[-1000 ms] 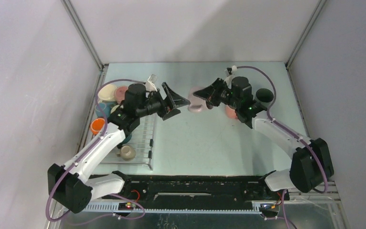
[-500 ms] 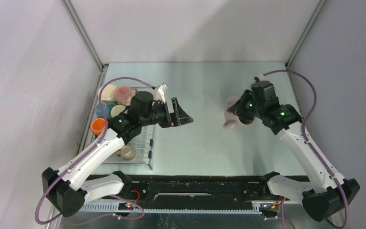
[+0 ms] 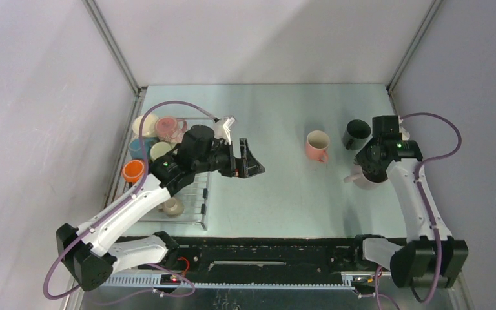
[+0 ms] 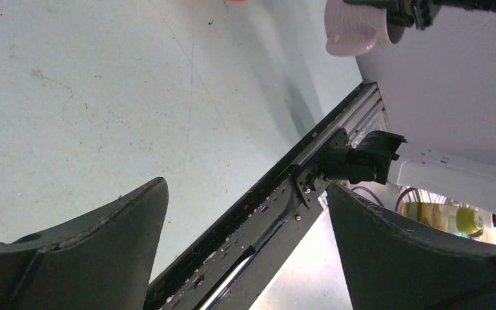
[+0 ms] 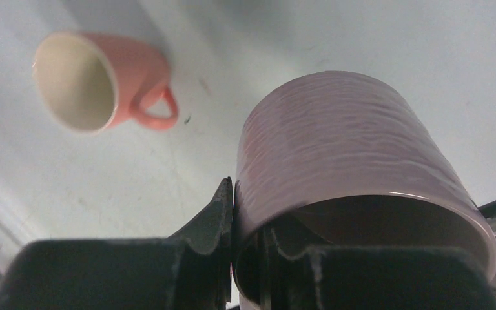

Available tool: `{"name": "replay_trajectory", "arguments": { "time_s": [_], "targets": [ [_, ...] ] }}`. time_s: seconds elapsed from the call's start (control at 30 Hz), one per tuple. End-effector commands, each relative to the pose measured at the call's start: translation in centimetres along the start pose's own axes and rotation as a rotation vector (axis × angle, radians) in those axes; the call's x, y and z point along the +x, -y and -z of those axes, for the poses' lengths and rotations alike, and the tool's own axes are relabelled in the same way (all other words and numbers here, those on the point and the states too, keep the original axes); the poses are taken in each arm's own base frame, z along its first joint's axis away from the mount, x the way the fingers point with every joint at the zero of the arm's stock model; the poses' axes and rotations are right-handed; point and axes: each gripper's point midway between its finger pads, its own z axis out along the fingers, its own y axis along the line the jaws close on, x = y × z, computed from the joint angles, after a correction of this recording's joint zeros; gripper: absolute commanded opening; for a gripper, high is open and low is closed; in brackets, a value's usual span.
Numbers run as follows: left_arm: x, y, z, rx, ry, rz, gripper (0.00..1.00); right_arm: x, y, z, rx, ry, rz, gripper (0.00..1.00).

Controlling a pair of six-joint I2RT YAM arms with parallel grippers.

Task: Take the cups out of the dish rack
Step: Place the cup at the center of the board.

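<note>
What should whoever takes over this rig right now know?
Left gripper: open, empty, over the table beside the dish rack.
Right gripper: shut on the wall of a pale lilac mug, above the table's right side.
Done: a pink mug and a dark mug stand on the table.
Left: set the lilac mug down; at least six mugs sit in the rack, among them an orange mug and a cream mug; the left arm hides part of it.
</note>
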Motion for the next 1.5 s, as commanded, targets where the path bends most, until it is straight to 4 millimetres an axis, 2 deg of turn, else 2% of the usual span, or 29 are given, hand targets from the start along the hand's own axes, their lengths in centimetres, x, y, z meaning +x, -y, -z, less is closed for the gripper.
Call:
{"name": "replay_trajectory", "arguments": {
  "time_s": [0.0,0.17,0.37,0.53,0.67,0.8,1.03,1.33,1.47],
  "targets": [
    [-1.7,2.3,1.2,0.05,0.045,-0.078,1.0,-5.2,0.9,-2.5,0.053,0.129,-0.073,0.0],
    [-1.5,2.4,1.7,0.06,0.05,-0.094,1.0,-7.1,2.0,-6.2,0.089,0.117,-0.118,0.0],
    [-1.4,2.8,2.2,0.075,0.049,-0.11,1.0,-8.4,2.6,-10.5,0.096,0.067,-0.159,0.0],
    [-1.3,2.8,2.5,0.074,0.04,-0.137,1.0,-8.8,3.8,-13.4,0.157,0.017,-0.164,0.0],
    [-1.3,2.7,3.1,0.065,0.05,-0.149,1.0,-9.1,4.0,-14.8,0.171,-0.006,-0.164,0.0],
    [-1.1,2.5,3.3,0.058,0.05,-0.151,1.0,-9.4,4.2,-15.7,0.19,-0.014,-0.158,0.0],
    [-1.3,2.8,3.4,0.064,0.05,-0.16,1.0,-9.7,4.8,-16.4,0.243,-0.027,-0.147,0.07],
    [-1.4,2.8,3.2,0.061,0.043,-0.159,1.0,-10.0,4.6,-15.5,0.255,-0.012,-0.121,0.25],
    [-1.4,2.8,3.1,0.062,0.04,-0.153,1.0,-10.3,4.1,-14.7,0.251,0.002,-0.111,0.3]
  ]
}}
